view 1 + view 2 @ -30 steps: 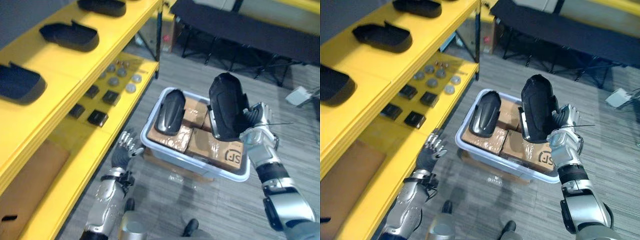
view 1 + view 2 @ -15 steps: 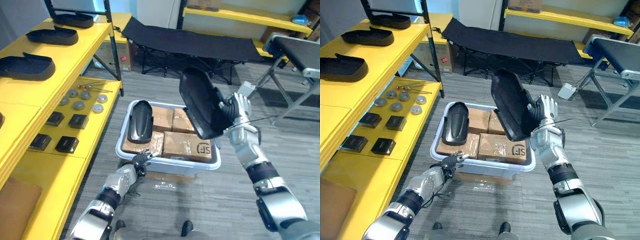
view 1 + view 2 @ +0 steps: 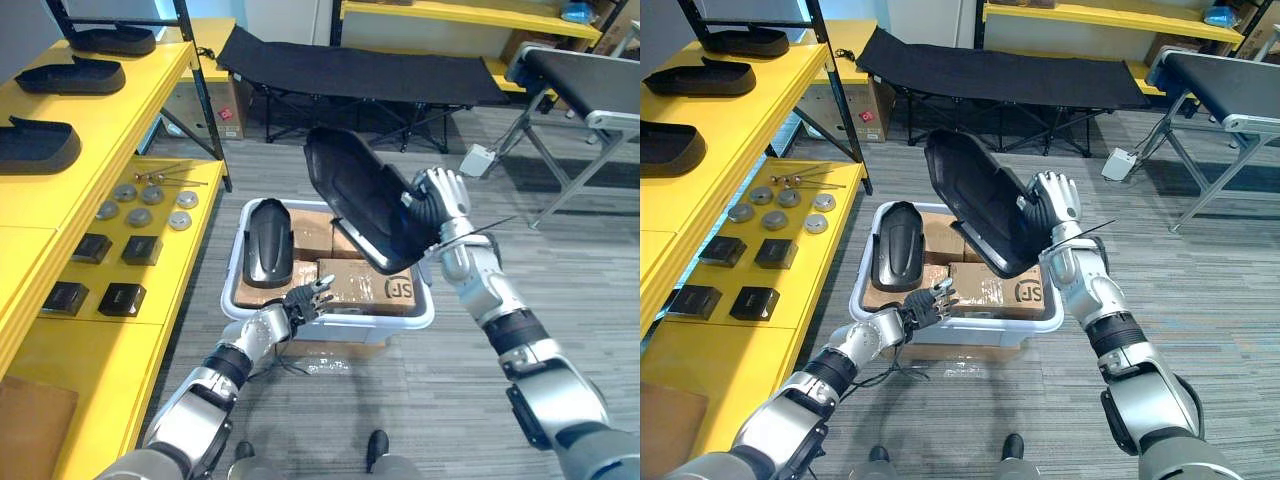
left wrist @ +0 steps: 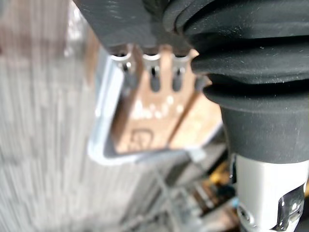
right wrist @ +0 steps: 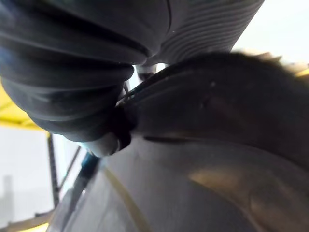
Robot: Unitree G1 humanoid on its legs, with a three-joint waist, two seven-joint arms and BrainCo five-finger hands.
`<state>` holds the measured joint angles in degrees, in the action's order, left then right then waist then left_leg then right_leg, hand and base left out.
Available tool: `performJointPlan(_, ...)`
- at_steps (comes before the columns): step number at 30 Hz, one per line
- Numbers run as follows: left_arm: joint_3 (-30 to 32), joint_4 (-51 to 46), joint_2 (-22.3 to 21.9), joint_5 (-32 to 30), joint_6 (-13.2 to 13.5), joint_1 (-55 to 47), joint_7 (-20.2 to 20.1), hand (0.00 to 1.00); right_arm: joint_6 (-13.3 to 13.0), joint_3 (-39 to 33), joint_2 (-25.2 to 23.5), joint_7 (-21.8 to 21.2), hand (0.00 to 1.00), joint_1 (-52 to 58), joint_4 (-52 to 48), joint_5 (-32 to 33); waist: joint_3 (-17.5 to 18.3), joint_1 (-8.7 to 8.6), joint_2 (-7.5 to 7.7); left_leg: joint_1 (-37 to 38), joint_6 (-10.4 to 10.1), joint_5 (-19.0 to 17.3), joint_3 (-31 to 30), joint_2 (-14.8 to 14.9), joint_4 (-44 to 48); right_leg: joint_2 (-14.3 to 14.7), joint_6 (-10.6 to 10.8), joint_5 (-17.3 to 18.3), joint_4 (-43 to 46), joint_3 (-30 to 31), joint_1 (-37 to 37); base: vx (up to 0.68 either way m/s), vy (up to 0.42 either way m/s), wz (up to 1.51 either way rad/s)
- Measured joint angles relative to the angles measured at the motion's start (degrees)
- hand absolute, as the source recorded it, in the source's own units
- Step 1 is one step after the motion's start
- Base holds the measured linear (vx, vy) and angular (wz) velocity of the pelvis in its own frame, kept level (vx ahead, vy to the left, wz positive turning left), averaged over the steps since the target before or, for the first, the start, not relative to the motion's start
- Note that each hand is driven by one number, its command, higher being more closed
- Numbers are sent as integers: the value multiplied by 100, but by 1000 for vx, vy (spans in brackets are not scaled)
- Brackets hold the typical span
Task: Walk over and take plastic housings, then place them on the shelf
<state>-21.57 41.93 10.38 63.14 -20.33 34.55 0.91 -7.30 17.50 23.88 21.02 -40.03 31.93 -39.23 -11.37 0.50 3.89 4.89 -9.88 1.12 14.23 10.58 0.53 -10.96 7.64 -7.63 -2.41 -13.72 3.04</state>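
Camera motion accounts for most of the difference from a second ago: the whole view has swung, so the yellow shelf [image 3: 110, 110] now runs along the left edge and upper left, with dark housings [image 3: 35, 145] already on it. The grey bin [image 3: 375, 320] of cardboard boxes [image 3: 355, 280] sits at centre. Above it, the plastic housing [image 3: 360, 205] has tipped from upright to a slant, its top leaning to the upper left and its hollow side showing; it hangs clear of the bin. A second housing [image 3: 267, 255] lies on the boxes at the bin's left end. The right robot hand [image 3: 440, 200], right of centre, has its fingers curled round the raised housing's edge. The left robot hand [image 3: 308, 298], earlier beside the shelf's lower board, is now at the bin's front rim, fingers spread and holding nothing. By my reading, one piece is picked and ready to carry left, and the other probably comes next.
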Motion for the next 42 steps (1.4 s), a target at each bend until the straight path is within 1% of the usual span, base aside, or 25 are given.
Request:
performJointPlan(1,-4,-1,-23,15,117,11,-9,0,-29,104,-16,-3,100,1,0,4,9,-5,-47,1,3,-3,-5,0,4,-1,0,-1,0,0,4,-43,5,0)
performJointPlan(2,-14,-1,-41,70,161,11,-9,0,-34,171,-24,-4,100,1,0,6,18,-8,-81,2,5,-4,-8,0,5,-1,0,-1,0,-1,6,-31,6,1)
performJointPlan(3,-80,-10,-97,192,270,11,-11,0,-60,246,-65,-9,100,9,1,8,36,-9,-157,1,5,-3,-16,0,6,-1,0,-1,1,-7,9,0,0,0)
performJointPlan(4,-150,-15,-147,273,438,11,1,0,-78,347,-99,-10,100,20,2,9,51,-9,-235,1,5,-2,-25,0,6,-1,0,-1,1,-11,13,0,0,0)
performJointPlan(6,-173,-43,-224,477,673,11,22,0,-108,430,-194,-12,100,100,12,10,88,-6,-324,-3,5,0,-50,0,4,0,0,-1,1,-26,21,-18,4,3)
performJointPlan(7,-175,-80,-306,668,848,11,27,0,-124,448,-286,-12,100,162,33,11,101,-2,-346,-1,5,0,-76,0,4,1,0,-1,1,-29,27,0,0,0)
performJointPlan(8,-175,-101,-342,720,954,16,33,0,-134,473,-327,-12,100,174,55,11,102,-8,-347,-1,4,0,-79,0,4,1,0,-1,1,-29,27,0,0,0)
performJointPlan(10,-179,-106,-417,961,1240,29,169,0,-138,550,-403,12,100,178,119,24,102,-14,-347,0,4,1,-87,0,4,1,0,-1,3,-33,33,0,0,0)
performJointPlan(13,-173,-107,-430,1081,1464,32,324,0,-137,553,-509,43,100,178,238,44,102,-13,-346,13,3,2,-102,0,4,2,0,-1,3,-45,61,-9,4,2)
performJointPlan(14,-171,-107,-417,1080,1543,32,389,100,-135,556,-562,64,100,185,290,79,102,-4,-346,12,3,2,-106,0,4,1,0,-1,3,-50,64,0,0,0)
performJointPlan(15,-171,-107,-418,1081,1590,32,431,100,-135,562,-582,87,100,201,291,85,102,5,-346,12,3,2,-107,0,4,2,0,-1,3,-50,64,0,0,0)
performJointPlan(18,-164,-109,-463,1210,1972,32,606,100,-135,627,-726,242,100,320,290,272,102,24,-340,14,3,1,-114,0,4,2,0,-1,2,-68,84,-7,3,2)
performJointPlan(19,-160,-113,-463,1331,2126,32,623,100,-135,627,-755,304,100,368,289,312,101,23,-331,16,3,1,-113,1,4,2,-1,-1,2,-67,84,0,0,0)
performJointPlan(21,-157,-113,-471,1355,2317,32,623,100,-136,634,-839,385,100,438,287,400,98,22,-314,16,3,1,-111,1,4,2,-1,0,1,-67,84,0,0,0)
performJointPlan(24,-159,-113,-483,1357,2594,30,623,100,-167,663,-881,449,100,523,237,539,96,16,-261,22,3,1,-104,4,4,4,-1,0,-3,-63,88,0,0,0)
performJointPlan(26,-160,-113,-483,1356,2716,30,633,100,-282,688,-893,549,100,576,131,581,101,8,-211,30,3,1,-99,8,4,9,-1,0,-9,-60,92,-3,1,-2)
performJointPlan(27,-163,-113,-483,1357,2830,28,635,100,-338,708,-929,623,100,624,-16,583,102,0,-135,43,3,1,-94,9,-1,10,-1,0,-14,-49,96,0,0,0)
performJointPlan(29,-166,-113,-483,1358,2901,27,635,100,-359,713,-964,674,100,627,-21,591,103,0,-76,62,2,1,-89,8,-4,10,-1,0,-14,-45,109,0,0,-3)
performJointPlan(31,-199,-113,-483,1481,3022,21,632,100,-360,754,-1000,716,100,643,-94,697,115,3,32,85,2,0,-67,8,-14,9,-1,0,-15,-34,115,0,0,-2)
performJointPlan(34,-220,-113,-483,1496,3027,-12,528,100,-359,754,-1003,796,100,766,-218,719,141,13,93,98,1,0,-38,8,-24,8,-1,0,-24,-27,116,0,0,0)
performJointPlan(36,-219,-112,-483,1495,3027,-55,448,100,-360,768,-1007,803,100,804,-235,796,145,8,100,105,2,0,-13,8,-29,7,-1,0,-32,-24,112,0,0,-4)
performJointPlan(39,-233,-113,-484,1447,3060,-138,258,100,-379,813,-1027,963,100,960,-327,949,147,-5,104,107,2,0,5,7,-39,8,-1,-1,-58,-24,112,0,0,-1)
performJointPlan(40,-269,-113,-490,1446,3130,-163,188,100,-389,814,-1045,1044,100,1043,-410,966,148,-5,105,107,2,0,8,7,-44,8,0,-1,-68,-24,112,0,0,0)
performJointPlan(41,-333,-125,-493,1451,3253,-209,113,100,-418,807,-1060,1098,0,1106,-448,1019,152,-5,110,108,2,0,11,3,-52,7,1,-2,-81,-25,114,0,0,0)
performJointPlan(42,-334,-182,-499,1452,3288,-257,89,100,-452,808,-1063,1126,0,1149,-479,1054,153,-5,112,108,2,0,11,3,-57,7,2,-2,-86,-26,114,0,0,0)
